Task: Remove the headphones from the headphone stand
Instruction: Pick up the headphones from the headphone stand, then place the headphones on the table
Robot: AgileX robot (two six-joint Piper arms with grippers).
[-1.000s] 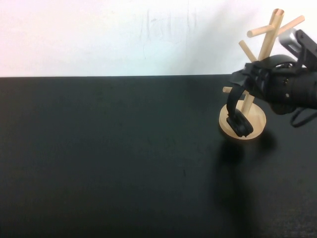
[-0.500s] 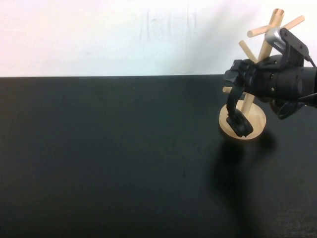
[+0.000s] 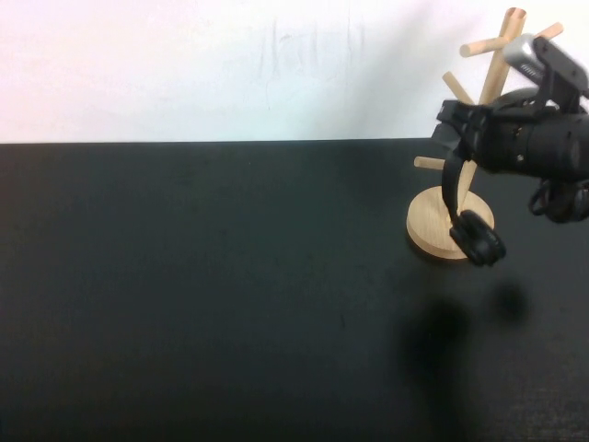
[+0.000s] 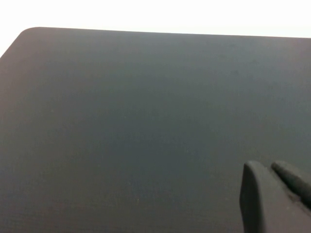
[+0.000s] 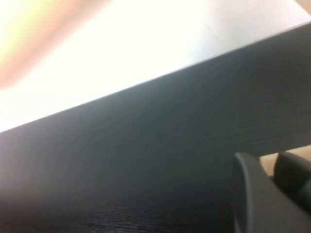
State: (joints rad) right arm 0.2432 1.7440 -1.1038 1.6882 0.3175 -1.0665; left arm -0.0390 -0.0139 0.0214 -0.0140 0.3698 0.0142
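headphones [image 3: 463,204]: i see them hanging from my right claw in front of the wooden stand, the thin band running down from the claw and one padded ear cup dangling low over the near edge of the stand's round base; from the high view i judge they are off the pegs, though the band passes close to the pole.
how they will handle: my guess is light, with a thin springy band and soft cups; they swing freely under the grip, so i would move slowly to keep the cup from knocking the stand.
where to hold: the top of the band looks right to me, since it is the stiffest part and lets the cups hang clear; the cups themselves would squash and slip.
stand [image 3: 489,86]: upright at the far right of the black table [image 3: 230,295], pegs angled upward, nothing resting on them that i can see.
right claw [image 3: 453,128]: raised beside the pole at mid height, arm reaching in level from the right, fingers closed on the top of the band.
left claw [image 4: 272,194]: only its tip shows in its own wrist view, hovering over bare table; absent from the high view, and i cannot tell its state.
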